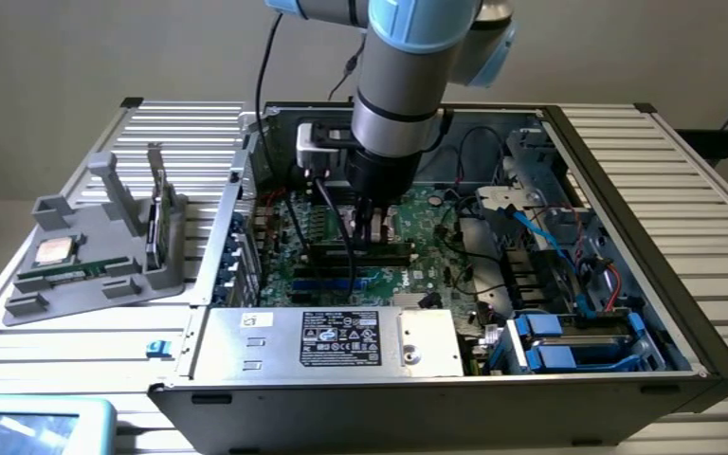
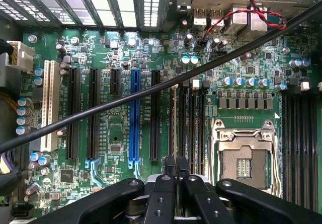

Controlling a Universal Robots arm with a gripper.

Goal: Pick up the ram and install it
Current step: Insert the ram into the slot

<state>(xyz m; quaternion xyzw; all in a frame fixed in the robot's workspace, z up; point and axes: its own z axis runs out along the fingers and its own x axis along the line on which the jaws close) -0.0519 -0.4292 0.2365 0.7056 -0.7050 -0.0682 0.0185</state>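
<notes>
grey plastic fixture [image 1: 86,284]: stood on the slatted table [image 1: 667,190] at the exterior view's left, just beside the open computer case [image 1: 402,408].
ram [image 1: 54,275]: a green stick lay flat in the fixture's front groove, just beside the square silver processor [image 1: 50,251] and well apart from the gripper.
thin board on edge [image 1: 156,213]: stood upright in a fixture slot on the side nearer the case.
gripper [image 1: 367,237]: hung low inside the case over the motherboard [image 2: 115,53], close to the black memory slots [image 2: 188,118] beside the open processor socket [image 2: 246,153].
fingertips [image 2: 168,166]: were drawn together with only a dark slit between them; whether anything was pinched there could not be told.
black cable [image 2: 151,84]: crossed slantwise over the expansion slots and the memory slots, between the wrist camera and the board.
red and black wires [image 2: 236,10]: were twisted together near the rear ports.
blue slot [image 2: 134,113]: stood among the black slots, with a white slot [image 2: 49,103] further out.
power supply [image 1: 326,341]: a silver box lay along the case's near edge.
black label [image 1: 345,343]: carried white print too small to read.
white sticker [image 1: 259,320]: could not be read.
blue drive brackets [image 1: 567,341]: sat to the exterior view's right of the power supply.
board print: was too small to read.
</notes>
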